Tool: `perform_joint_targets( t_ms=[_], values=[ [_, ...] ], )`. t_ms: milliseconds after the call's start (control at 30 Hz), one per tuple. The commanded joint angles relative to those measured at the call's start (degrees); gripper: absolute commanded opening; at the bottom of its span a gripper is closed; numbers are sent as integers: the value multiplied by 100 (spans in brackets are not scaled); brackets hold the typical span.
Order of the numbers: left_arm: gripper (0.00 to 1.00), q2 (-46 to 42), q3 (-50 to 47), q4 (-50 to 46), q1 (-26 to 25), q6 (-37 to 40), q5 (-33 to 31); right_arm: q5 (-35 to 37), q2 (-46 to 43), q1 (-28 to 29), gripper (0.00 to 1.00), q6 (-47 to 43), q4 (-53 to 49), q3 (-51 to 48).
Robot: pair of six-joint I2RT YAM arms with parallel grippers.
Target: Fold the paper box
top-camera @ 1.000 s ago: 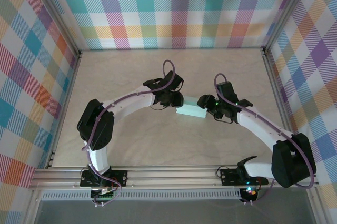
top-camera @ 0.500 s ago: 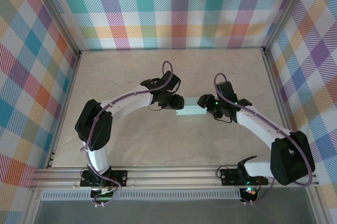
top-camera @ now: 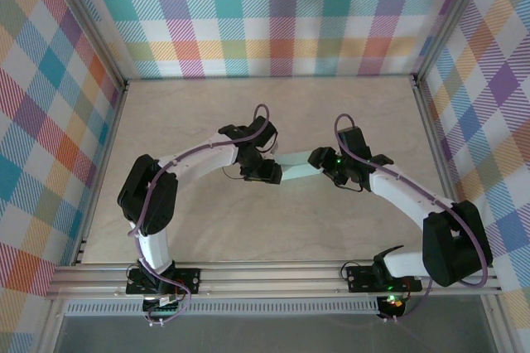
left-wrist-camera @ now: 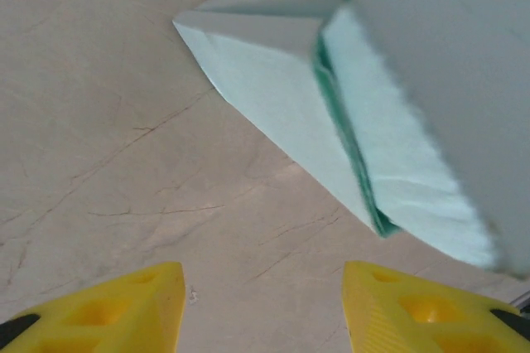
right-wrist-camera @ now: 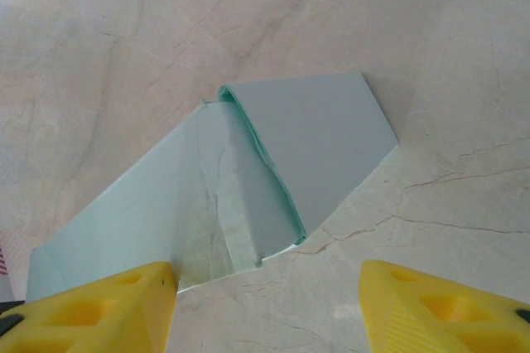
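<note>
The paper box (top-camera: 298,172) is a pale mint-blue folded card lying flat on the table between my two grippers. In the left wrist view the paper box (left-wrist-camera: 281,96) sits ahead and to the right of my left gripper (left-wrist-camera: 263,303), whose yellow fingers (left-wrist-camera: 108,311) stand open over bare table. My left gripper (top-camera: 272,171) is just off the box's left end. The right wrist view has the paper box (right-wrist-camera: 248,187) with one flap (right-wrist-camera: 323,137) folded over; my right gripper (right-wrist-camera: 269,303) is open, its left finger (right-wrist-camera: 99,311) at the box's near corner. My right gripper (top-camera: 321,161) is at the box's right end.
The pale marble-patterned table (top-camera: 207,229) has open room all round the box. Checked cloth walls (top-camera: 273,13) close off the back and both sides. An aluminium rail (top-camera: 273,274) carrying the arm bases runs along the near edge.
My left gripper has opened wider and drawn back left off the box. The box has shifted slightly left and away. The right arm has barely moved.
</note>
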Motion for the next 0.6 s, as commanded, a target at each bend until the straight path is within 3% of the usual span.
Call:
perform_joint_targets(
  t_ms=[0, 200, 367, 567],
  values=[
    [53, -8, -11, -48, 71, 97, 424, 33, 125, 29, 60, -48, -380, 150],
    [53, -546, -281, 578, 142, 56, 1220, -89, 299, 29, 62, -161, -360, 337],
    [55, -1141, -719, 1490, 364, -524, 1661, -101, 469, 29, 63, -273, -389, 556],
    [53, -1387, -1165, 2151, 663, -1481, 1009, -145, 603, 29, 63, -317, -365, 680]
  ],
)
